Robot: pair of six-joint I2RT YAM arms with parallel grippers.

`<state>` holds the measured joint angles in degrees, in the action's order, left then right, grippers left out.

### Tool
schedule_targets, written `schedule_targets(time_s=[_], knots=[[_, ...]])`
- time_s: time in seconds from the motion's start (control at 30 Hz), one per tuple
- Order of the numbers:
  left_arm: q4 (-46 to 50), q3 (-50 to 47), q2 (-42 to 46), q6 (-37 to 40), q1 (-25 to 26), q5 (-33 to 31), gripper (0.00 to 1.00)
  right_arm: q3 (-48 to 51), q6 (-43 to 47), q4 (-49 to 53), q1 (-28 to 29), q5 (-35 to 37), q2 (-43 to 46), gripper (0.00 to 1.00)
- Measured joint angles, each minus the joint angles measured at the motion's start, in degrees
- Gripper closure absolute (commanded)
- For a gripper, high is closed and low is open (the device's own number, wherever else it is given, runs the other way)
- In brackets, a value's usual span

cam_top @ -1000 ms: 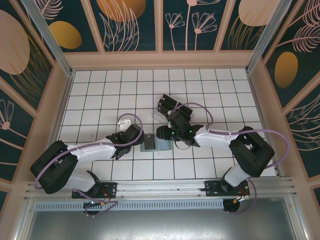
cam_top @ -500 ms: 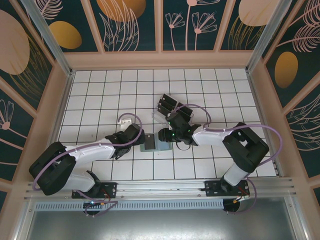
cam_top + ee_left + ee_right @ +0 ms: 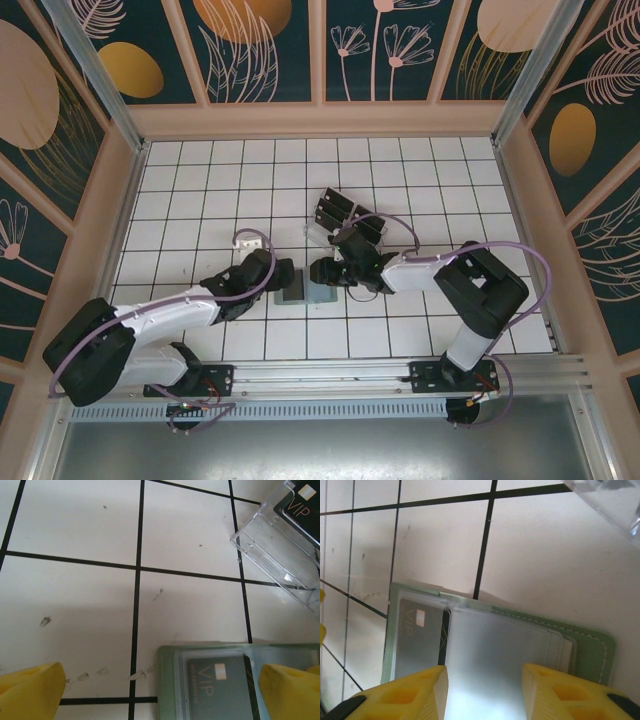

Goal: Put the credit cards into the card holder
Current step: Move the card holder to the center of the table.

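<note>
The green card holder (image 3: 303, 293) lies open on the white tiles between both grippers. A black VIP credit card (image 3: 217, 682) sits inside its left clear sleeve (image 3: 417, 630). My left gripper (image 3: 160, 692) is wide open and low, its yellow fingertips (image 3: 30, 692) straddling the holder's left half. My right gripper (image 3: 485, 695) is part-way open just over the holder's empty translucent sleeve (image 3: 495, 655), with nothing held between its fingers (image 3: 555, 692). More black credit cards (image 3: 334, 208) stand in a clear plastic box (image 3: 280, 540) behind the holder.
The clear box with black cards (image 3: 369, 228) sits behind my right gripper (image 3: 322, 270). A small white object (image 3: 249, 241) sits on my left wrist. Wooden walls (image 3: 320, 120) ring the tiled floor.
My left gripper has slid right, closer over the holder's left edge. My right arm's elbow has swung left while its gripper stays over the holder.
</note>
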<state>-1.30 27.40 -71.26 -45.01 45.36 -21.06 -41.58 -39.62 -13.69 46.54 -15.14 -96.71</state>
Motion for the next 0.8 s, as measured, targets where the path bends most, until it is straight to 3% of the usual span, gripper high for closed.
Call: schedule_targets(time_s=[0.37, 0.8], knots=[[-1.7, -2.9, 2.9, 0.0, 0.0, 1.3, 0.01, 1.1, -4.0, -3.8, 0.4, -1.4, -0.6, 0.57], [-1.7, -2.9, 0.7, 0.0, 0.0, 0.5, 0.01, -5.2, 2.4, 10.5, 3.0, 6.8, 3.6, 0.57]])
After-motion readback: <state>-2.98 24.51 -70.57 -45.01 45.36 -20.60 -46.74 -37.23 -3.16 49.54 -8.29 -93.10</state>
